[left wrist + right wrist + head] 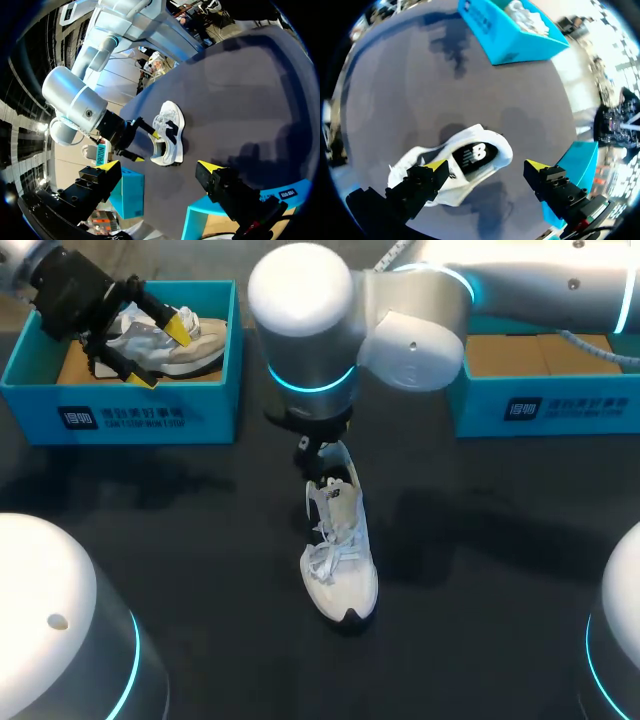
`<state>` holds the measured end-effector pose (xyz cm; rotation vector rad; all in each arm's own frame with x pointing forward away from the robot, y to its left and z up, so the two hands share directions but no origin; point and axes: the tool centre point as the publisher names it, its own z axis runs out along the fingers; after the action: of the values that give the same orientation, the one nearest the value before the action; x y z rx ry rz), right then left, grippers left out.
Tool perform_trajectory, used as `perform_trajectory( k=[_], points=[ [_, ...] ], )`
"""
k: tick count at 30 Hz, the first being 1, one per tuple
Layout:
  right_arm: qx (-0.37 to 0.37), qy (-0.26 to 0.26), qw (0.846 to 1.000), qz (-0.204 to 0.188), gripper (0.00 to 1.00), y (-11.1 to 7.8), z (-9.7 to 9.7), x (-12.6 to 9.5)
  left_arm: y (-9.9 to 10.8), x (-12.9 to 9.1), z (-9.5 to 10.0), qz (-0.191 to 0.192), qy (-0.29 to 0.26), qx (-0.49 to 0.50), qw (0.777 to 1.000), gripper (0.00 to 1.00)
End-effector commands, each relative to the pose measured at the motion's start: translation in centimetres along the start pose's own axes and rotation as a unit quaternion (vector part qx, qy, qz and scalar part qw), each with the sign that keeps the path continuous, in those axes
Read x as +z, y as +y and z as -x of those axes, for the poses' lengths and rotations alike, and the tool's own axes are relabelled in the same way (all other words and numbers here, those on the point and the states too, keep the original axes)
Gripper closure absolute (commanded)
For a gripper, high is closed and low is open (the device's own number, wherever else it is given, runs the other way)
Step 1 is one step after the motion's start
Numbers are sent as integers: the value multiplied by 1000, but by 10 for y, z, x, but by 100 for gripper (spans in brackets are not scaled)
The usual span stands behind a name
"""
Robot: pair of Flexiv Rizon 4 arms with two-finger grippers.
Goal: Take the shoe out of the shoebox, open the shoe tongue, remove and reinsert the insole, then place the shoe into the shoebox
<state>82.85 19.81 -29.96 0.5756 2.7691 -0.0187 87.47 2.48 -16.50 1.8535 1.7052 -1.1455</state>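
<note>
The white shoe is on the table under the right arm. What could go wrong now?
1. The right end effector is open above the white shoe, which lies nearer one finger; closing may push it aside rather than grip it.
2. The left end effector hangs open high over the second shoe in the left shoebox; lowering might snag it.

The only furniture to tell of is a table [150,540] with a flat, matte top, close to black seen from above and a dull greyish purple in both wrist views. Light falls on it from overhead and spreads evenly, with no sharp glare or bright spot anywhere on the surface. Soft-edged shadows [450,525] lie on it in blurred dark patches, some near the middle and some toward the far side.
</note>
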Motion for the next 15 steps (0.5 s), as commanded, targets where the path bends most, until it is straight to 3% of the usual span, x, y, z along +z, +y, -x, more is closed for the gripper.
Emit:
perform_trajectory(
  k=[1,10,15],
  points=[
    [-39,21,999,5,0,-5,17,2,0,0,0,0,1,0,1000,0],
    [-111,25,993,21,0,6,33,21,0,0,0,0,1,0,1000,0],
    [-137,22,990,5,0,13,37,39,0,0,0,0,1,0,1000,0]
  ],
)
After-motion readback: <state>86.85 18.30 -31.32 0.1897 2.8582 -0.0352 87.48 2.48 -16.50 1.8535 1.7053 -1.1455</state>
